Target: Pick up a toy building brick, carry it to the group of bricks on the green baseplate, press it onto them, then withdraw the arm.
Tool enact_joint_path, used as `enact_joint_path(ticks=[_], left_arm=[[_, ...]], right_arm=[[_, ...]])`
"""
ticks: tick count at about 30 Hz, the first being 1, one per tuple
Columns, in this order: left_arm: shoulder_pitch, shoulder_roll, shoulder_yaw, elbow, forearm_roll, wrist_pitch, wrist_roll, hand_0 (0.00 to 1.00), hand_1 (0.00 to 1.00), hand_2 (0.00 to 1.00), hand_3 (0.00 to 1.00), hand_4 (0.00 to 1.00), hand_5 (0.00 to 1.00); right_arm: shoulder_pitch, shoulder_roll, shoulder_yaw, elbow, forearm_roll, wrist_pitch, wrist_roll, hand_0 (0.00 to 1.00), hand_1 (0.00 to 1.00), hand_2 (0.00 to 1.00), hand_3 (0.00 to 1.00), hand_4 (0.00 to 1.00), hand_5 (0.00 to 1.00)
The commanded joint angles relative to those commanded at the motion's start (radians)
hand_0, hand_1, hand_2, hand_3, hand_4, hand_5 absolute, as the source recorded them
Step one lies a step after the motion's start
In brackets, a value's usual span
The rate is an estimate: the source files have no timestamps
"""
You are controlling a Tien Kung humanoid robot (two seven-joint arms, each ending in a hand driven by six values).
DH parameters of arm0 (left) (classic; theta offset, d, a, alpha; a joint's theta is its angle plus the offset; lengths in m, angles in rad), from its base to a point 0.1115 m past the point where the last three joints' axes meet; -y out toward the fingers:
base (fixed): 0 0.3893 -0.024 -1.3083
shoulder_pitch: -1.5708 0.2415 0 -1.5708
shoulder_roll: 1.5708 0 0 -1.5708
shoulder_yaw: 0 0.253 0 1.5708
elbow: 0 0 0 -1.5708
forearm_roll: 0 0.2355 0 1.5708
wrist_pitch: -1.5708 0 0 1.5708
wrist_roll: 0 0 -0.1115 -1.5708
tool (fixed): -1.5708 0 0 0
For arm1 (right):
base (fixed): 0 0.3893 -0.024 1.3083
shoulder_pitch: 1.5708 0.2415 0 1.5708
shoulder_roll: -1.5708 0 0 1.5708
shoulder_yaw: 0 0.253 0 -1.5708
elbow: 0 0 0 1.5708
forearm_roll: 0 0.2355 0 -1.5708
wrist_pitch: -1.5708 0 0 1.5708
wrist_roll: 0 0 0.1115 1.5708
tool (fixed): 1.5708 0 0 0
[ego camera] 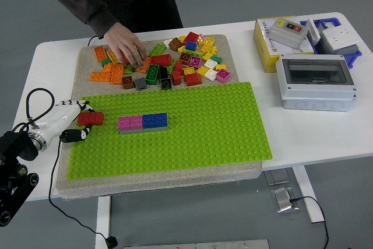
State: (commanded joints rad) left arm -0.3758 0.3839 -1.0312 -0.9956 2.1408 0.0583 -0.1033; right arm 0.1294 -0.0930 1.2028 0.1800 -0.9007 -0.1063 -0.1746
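A red brick (91,119) is held over the left part of the green baseplate (198,126). My left hand (74,122), white with black fingertips, is right at its left side, fingers curled around the brick's end. To the right of it stands a row of bricks (143,122): pink, then blue, on a grey layer. A gap separates the red brick from the pink one. The right arm is out of view.
A pile of loose bricks (160,62) lies on the beige mat behind the baseplate. A person leans over from the far side, one hand (125,48) on the pile's left part. Grey and yellow electrical boxes (315,80) stand on the right.
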Motion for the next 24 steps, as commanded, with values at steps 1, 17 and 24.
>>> enact_joint_path(ticks=[1, 17, 24], left_arm=[[0.0, 0.0, 0.0, 0.0, 0.0, 0.0, 0.0, 0.996, 0.974, 0.931, 0.596, 0.457, 0.211], [-0.007, 0.053, -0.022, -0.079, -0.033, -0.05, 0.041, 0.994, 0.971, 0.927, 0.573, 0.425, 0.186], [0.017, 0.079, -0.016, -0.212, -0.125, -0.154, 0.152, 0.993, 0.971, 0.93, 0.572, 0.428, 0.186]], right_arm=[[0.0, 0.0, 0.0, 0.0, 0.0, 0.0, 0.0, 0.622, 0.622, 0.625, 0.615, 0.467, 0.719], [0.001, -0.004, 0.001, 0.0, -0.003, 0.0, 0.0, 0.622, 0.622, 0.625, 0.615, 0.466, 0.722], [-0.003, -0.009, 0.01, 0.0, -0.005, -0.002, 0.002, 0.62, 0.619, 0.624, 0.615, 0.466, 0.723]])
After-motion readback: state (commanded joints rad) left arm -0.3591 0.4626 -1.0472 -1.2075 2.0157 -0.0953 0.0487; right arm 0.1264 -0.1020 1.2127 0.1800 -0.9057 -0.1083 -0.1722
